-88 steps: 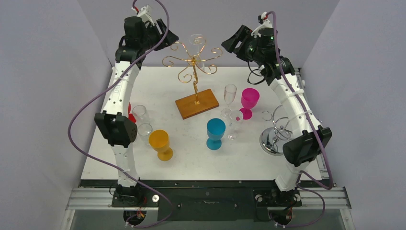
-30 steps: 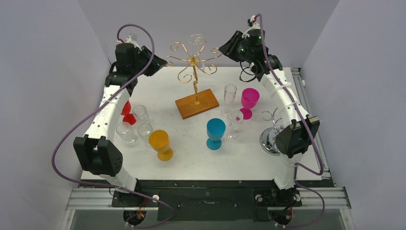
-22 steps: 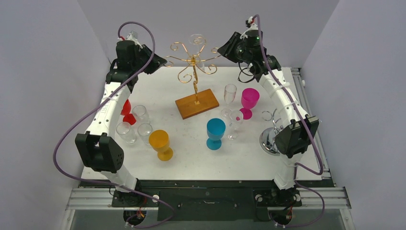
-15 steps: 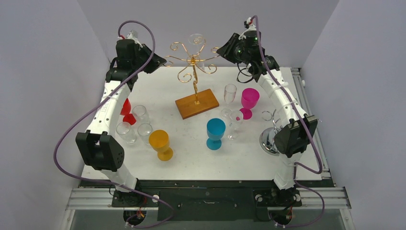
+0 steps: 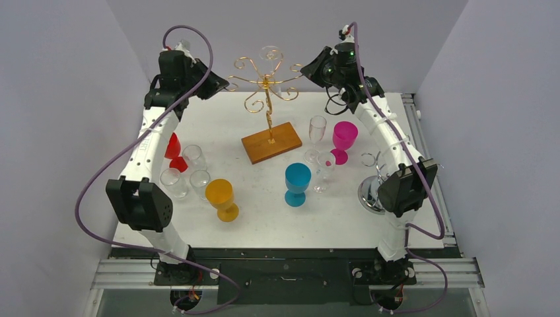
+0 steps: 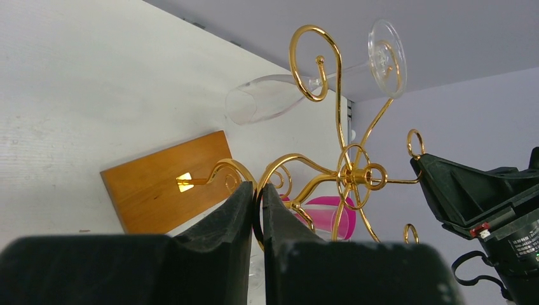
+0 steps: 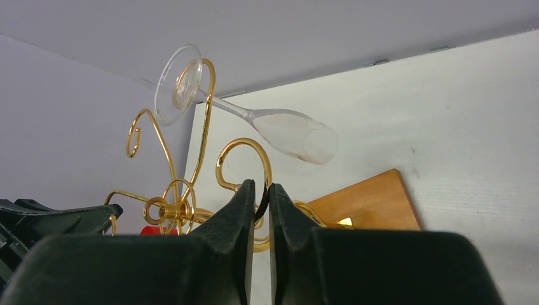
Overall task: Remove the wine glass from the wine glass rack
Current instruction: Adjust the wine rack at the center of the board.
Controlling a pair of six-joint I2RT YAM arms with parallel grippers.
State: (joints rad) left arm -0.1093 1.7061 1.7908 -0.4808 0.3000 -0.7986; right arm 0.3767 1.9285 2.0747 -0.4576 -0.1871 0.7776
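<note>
The wine glass rack is a gold wire stand with curled arms on a brown wooden base, at the back middle of the table. A clear wine glass hangs upside down from a far arm, its foot in the curl and its bowl below. The right wrist view shows that same wine glass. My left gripper is shut on a curled arm on the rack's left side. My right gripper is shut on a curled arm on its right side. Neither gripper touches the glass.
On the table stand an orange goblet, a blue goblet, a pink goblet, a red one, clear tumblers and a clear flute. A chrome wire stand sits at the right edge.
Both arms moved in toward the rack's top from either side. Both sets of jaws closed onto the gold wire arms. The hanging glass stays where it was.
</note>
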